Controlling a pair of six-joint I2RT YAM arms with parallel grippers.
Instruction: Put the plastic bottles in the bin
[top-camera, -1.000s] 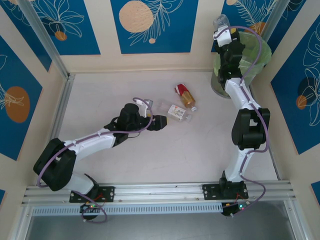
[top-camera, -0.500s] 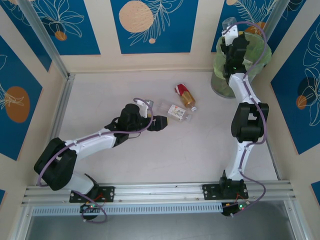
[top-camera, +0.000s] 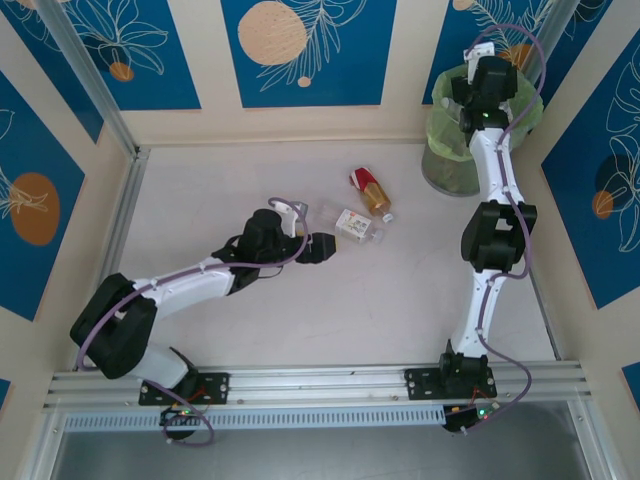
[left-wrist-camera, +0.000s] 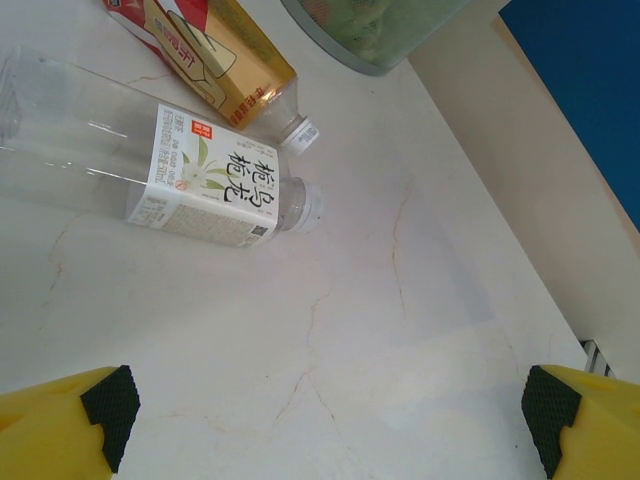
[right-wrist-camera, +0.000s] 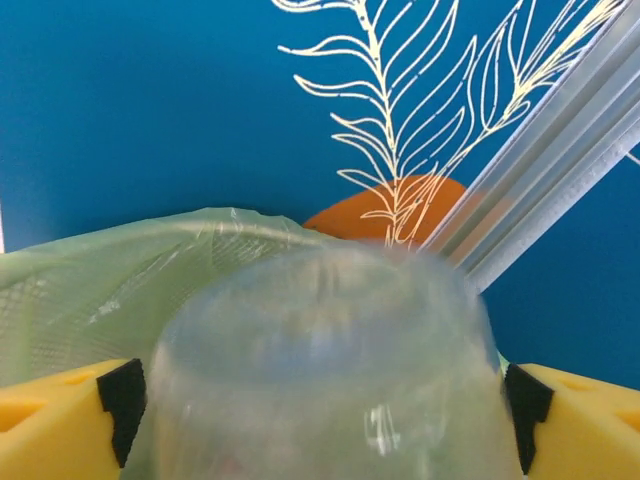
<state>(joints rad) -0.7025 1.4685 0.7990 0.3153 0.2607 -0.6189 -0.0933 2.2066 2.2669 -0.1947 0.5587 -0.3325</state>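
A clear bottle (right-wrist-camera: 320, 330) is being let go from between the pads of the right gripper (right-wrist-camera: 322, 400). It is being released over the mouth of the bin (top-camera: 445, 165), whose green liner (right-wrist-camera: 110, 280) is seen just past and below the fingers. From here the drop is judged to be already under way, though it cannot be told how far inside the rim the bottle is. Two more bottles are left lying on the table (top-camera: 250, 320). A white-labelled bottle (left-wrist-camera: 190, 170) lies just ahead of the left gripper (left-wrist-camera: 325, 415), and an amber bottle (left-wrist-camera: 215, 55) lies beyond it, the two touching or nearly so near their necks. The left gripper is held wide apart with nothing between its pads, and it is by far the nearer tool to both bottles. In the left wrist view, the long axis of the white-labelled bottle runs nearly along the line from one finger to the other. Some turn of the wrist is therefore judged necessary before the body can be taken across its width. Compared with a second ago, the right gripper has been carried from the bin's far-left rim to a place over its opening. The left arm and the two lying bottles are found almost unchanged.
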